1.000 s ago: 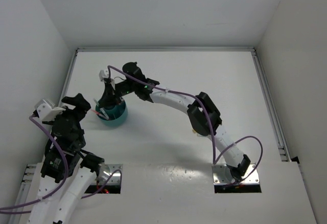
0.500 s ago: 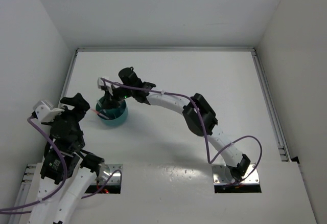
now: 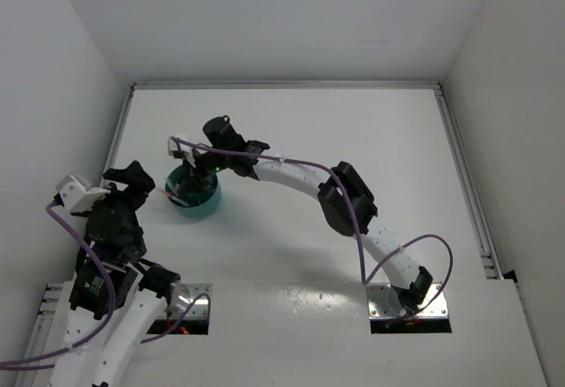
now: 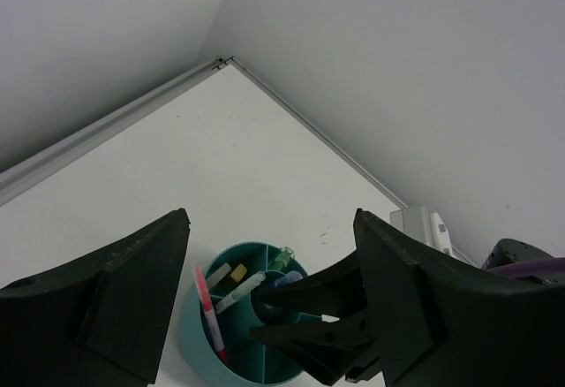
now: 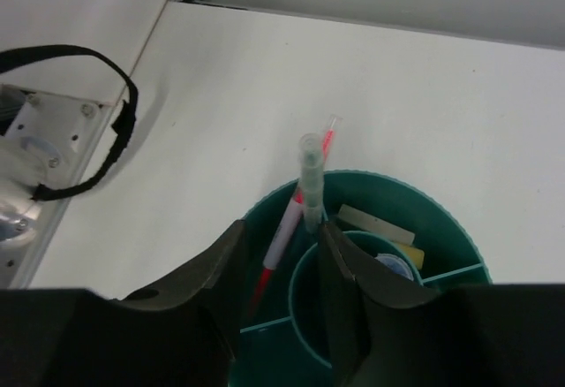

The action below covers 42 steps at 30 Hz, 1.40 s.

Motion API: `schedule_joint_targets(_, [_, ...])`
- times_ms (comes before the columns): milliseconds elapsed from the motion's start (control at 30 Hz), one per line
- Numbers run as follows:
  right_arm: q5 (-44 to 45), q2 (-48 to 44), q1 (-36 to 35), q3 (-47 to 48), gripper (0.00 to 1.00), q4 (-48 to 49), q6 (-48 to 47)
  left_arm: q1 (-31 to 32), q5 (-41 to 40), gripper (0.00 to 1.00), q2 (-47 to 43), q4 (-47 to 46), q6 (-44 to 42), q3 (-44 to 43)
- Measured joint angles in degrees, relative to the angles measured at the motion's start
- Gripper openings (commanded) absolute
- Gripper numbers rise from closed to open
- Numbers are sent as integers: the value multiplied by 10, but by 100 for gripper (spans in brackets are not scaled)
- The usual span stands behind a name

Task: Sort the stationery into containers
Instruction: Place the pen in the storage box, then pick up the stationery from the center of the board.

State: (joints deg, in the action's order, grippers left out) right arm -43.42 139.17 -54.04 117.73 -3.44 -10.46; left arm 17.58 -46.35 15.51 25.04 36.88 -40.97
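The teal round container (image 3: 205, 201) stands at the table's left, with stationery in its divided compartments. A mint pen (image 5: 310, 184) and a red-and-white pen (image 5: 287, 228) lean in one outer compartment. A beige eraser (image 5: 375, 224) and a yellow piece (image 5: 408, 253) lie in another. A blue-capped bottle (image 5: 388, 268) sits in the centre well. My right gripper (image 5: 281, 225) hangs just over the container (image 5: 415, 194), jaws apart with nothing gripped; the mint pen stands free past its fingertips. My left gripper (image 4: 269, 219) is open and empty, left of the container (image 4: 199, 334).
The right arm (image 3: 300, 175) arches across the table's middle from its base at bottom right. A metal rail (image 4: 106, 126) runs along the table's far edge by the white wall. Bare white tabletop surrounds the container.
My right gripper has come down over the container and its jaws have parted, leaving the mint pen standing in its compartment. The left arm has hardly moved.
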Motion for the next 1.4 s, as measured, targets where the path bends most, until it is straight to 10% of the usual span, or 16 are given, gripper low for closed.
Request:
schedule_joint_targets(133, [3, -28, -4, 3, 39, -33, 4, 0, 0, 80, 0, 0, 0, 0])
schedule_joint_targets(233, [11, -63, -5, 9, 21, -72, -5, 0, 0, 72, 0, 0, 0, 0])
schedule_joint_targets(300, [33, -92, -5, 21, 0, -107, -18, 0, 1, 43, 0, -1, 1, 0])
schedule_joint_targets(367, [68, -122, -6, 33, 0, -141, -28, 0, 3, 2, 0, -4, 2, 0])
schedule_joint_targets(533, [222, -230, -2, 18, 14, -238, -106, 0, 25, 0, 0, -7, -11, 0])
schedule_joint_targets(567, [253, -259, 0, -6, 22, -257, -136, 0, 40, 1, 1, -11, -23, 1])
schedule_joint_targets(667, [349, -355, 15, -125, 58, -325, -240, 0, 143, 47, 12, -41, -74, 14])
schedule_joint_targets(700, [378, -383, 22, -178, 63, -345, -269, 0, 179, 69, 23, -47, -92, 17])
schedule_joint_targets(800, [448, -416, 52, -320, 68, -420, -319, -1, 291, 85, 84, -64, -131, 17])
schedule_joint_targets(1133, [526, -491, 85, -622, 69, -435, -395, -1, 402, 85, 135, -65, -167, 19])
schedule_joint_targets(1400, [526, -509, 114, -669, 65, -355, -462, -1, 410, 85, 129, -72, -169, 19])
